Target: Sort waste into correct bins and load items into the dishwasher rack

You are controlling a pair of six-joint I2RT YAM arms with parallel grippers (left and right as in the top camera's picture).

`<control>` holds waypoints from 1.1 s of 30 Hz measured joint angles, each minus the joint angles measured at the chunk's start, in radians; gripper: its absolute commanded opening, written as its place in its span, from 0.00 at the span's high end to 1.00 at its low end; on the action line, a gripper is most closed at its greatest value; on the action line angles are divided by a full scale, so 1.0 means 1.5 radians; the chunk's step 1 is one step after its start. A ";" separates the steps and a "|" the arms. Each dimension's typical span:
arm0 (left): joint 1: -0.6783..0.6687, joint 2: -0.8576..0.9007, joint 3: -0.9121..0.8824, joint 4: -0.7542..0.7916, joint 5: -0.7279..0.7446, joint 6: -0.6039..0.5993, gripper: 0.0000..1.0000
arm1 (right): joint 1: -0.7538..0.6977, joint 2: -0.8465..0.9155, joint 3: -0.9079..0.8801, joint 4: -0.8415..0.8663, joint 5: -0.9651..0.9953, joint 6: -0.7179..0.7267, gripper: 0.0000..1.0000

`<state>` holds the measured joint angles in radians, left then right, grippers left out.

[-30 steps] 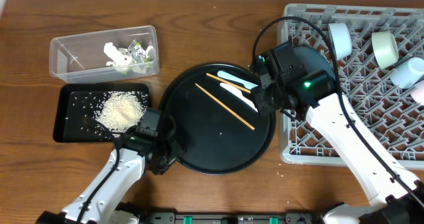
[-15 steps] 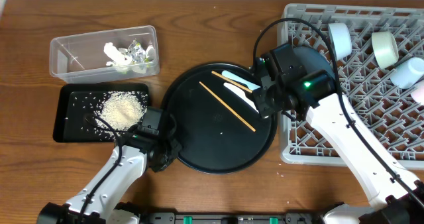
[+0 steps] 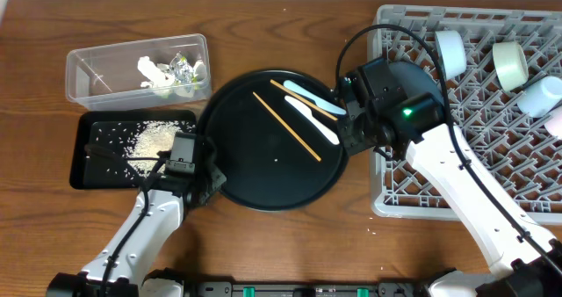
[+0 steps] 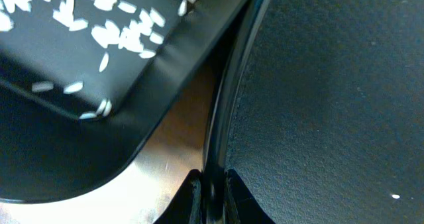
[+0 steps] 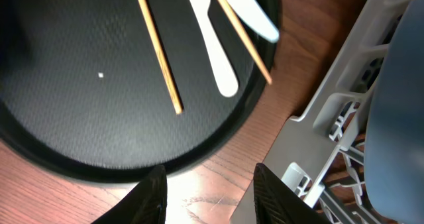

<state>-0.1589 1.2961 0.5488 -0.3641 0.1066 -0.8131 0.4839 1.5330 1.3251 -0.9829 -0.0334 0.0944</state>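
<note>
My left gripper (image 3: 207, 172) is shut on the left rim of the round black tray (image 3: 263, 170); the left wrist view shows its jaws (image 4: 211, 192) pinching that rim (image 4: 218, 118). On the tray lie two wooden chopsticks (image 3: 286, 126) (image 5: 158, 48) and two pale knives (image 3: 313, 100) (image 5: 212, 42). My right gripper (image 3: 349, 139) (image 5: 209, 192) hangs open over the wood between tray and dishwasher rack (image 3: 474, 148), holding nothing. Rice (image 3: 151, 137) lies in the shallow black tray (image 3: 88, 170) (image 4: 40, 151). Tissue and a wrapper (image 3: 171, 71) sit in the clear tub (image 3: 97, 73). A dark blue dish (image 5: 397, 85) stands in the rack.
Pale cups (image 3: 450, 51) (image 3: 510, 63) (image 3: 541, 95) stand on the rack's pegs at the back right. The rack's near corner (image 5: 331, 118) is close to my right fingers. The round tray's rim nearly touches the black rice tray.
My left gripper has shut on the round tray's rim and pulled the tray left and back, with chopsticks and knives riding along. The right arm has stayed put.
</note>
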 measured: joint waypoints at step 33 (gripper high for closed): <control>-0.007 -0.115 0.002 -0.038 0.114 0.082 0.67 | 0.000 0.000 0.000 0.001 0.002 0.000 0.61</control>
<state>-0.1688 1.1240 0.5514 -0.4206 0.2783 -0.6907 0.4839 1.5330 1.3251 -0.9810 -0.0303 0.0944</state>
